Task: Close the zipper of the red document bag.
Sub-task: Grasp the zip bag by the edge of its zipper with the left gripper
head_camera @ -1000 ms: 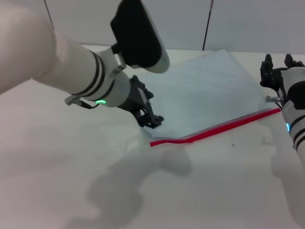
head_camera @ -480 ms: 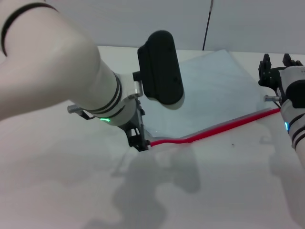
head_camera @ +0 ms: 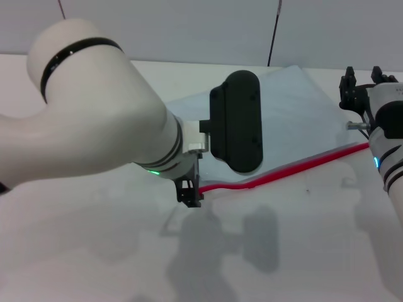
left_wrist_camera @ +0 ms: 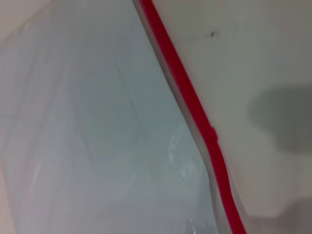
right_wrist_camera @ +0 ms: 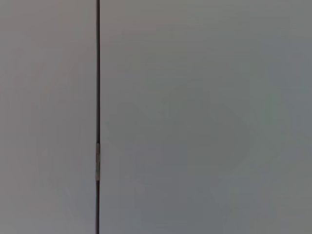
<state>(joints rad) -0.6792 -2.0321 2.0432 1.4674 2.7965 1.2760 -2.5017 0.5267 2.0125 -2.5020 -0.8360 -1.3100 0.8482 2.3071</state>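
Your red document bag (head_camera: 277,132) lies flat on the bench (head_camera: 94,251), zipper (head_camera: 283,171) along its near edge. Left tool (head_camera: 189,194) sits at the zipper's left end, can't tell its fingers. Right tool (head_camera: 364,88) hovers open by the right end.

Left arm covering much of the bag; fingers hard to read

The bulky left arm (head_camera: 113,132) is hiding the near corner of the red document bag (head_camera: 296,119), and its black wrist housing (head_camera: 238,121) is covering part of the pouch. The left gripper (head_camera: 189,194) is showing only as a dark tip at the zipper (head_camera: 283,171) end. The right gripper (head_camera: 362,85) is sitting partly cut off by the frame edge.
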